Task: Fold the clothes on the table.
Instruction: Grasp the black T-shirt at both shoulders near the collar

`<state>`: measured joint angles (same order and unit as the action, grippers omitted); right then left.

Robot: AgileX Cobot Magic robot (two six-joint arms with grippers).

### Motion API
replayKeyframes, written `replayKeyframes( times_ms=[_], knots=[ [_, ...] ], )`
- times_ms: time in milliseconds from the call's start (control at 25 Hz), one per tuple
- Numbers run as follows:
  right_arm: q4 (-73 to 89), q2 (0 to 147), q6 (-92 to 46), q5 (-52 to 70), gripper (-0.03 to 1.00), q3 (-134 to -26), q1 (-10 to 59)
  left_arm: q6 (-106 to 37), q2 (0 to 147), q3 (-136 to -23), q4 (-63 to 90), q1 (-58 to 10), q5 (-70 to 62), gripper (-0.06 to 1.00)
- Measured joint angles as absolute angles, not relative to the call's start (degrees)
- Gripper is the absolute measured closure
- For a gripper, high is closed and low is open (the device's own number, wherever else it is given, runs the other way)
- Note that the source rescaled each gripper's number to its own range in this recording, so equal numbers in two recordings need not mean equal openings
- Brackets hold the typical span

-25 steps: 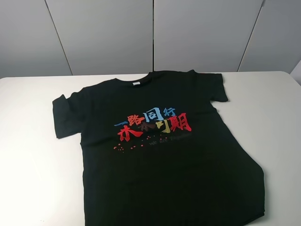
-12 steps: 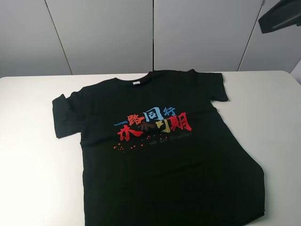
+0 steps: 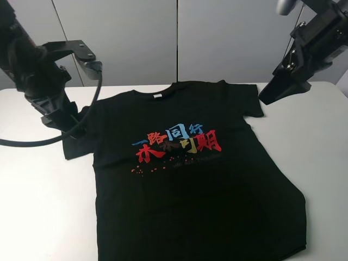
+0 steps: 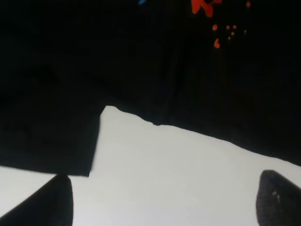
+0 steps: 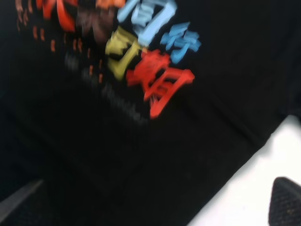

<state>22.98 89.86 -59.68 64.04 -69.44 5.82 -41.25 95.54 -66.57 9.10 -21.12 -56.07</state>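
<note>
Exterior high view takes in the whole scene. The white table (image 3: 32, 217) fills the lower part and grey wall panels (image 3: 136, 38) stand behind it. The black T-shirt (image 3: 190, 212) lies flat on the table, chest up, collar toward the panels. The left arm (image 3: 32, 70) hangs beside the T-shirt's sleeve (image 3: 76, 136) on that side and hides part of the sleeve's outer edge. A black cable (image 3: 32, 143) loops from the arm over the table next to the same sleeve. The right arm (image 3: 310, 43) reaches down toward the T-shirt's opposite sleeve, with the right gripper (image 3: 270, 93) near it. From this view it cannot be told how far either gripper is spread, nor whether either touches the cloth.

The wrist views supply the finger spread. The left wrist view shows the left gripper (image 4: 167, 205) with its fingers (image 4: 51, 202) spread wide and nothing between them. It is over bare table just outside the notch where the sleeve meets the T-shirt's side. The right wrist view is blurred but shows the right gripper's fingers also wide apart and empty. One fingertip (image 5: 287, 202) is over the table off the T-shirt's edge and the other is over black cloth. This view also looks down on the printed characters (image 5: 141, 52) in red, blue and yellow on the T-shirt's chest. The left wrist view catches only the small red dots (image 4: 225, 33) beside them and bits of the red and blue print.
</note>
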Motion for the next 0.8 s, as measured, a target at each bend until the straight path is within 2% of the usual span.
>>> replayKeyframes(
  times_ms=[120, 280, 800],
  knots=[
    [18.47, 92.16, -59.68, 62.20, -0.03, -69.44, 9.44, -40.79, 101.35, -66.98, 7.33, -25.28, -53.91, -0.05],
    [15.71, 94.90, -59.41, 61.25, -0.03, -69.44, 10.62, -40.67, 108.78, -69.05, 5.77, -27.94, -53.67, -0.05],
    [15.67, 99.51, -60.79, 58.35, -0.03, -69.44, 10.62, -40.67, 116.83, -69.98, -1.11, -28.30, -49.93, -0.05]
  ],
)
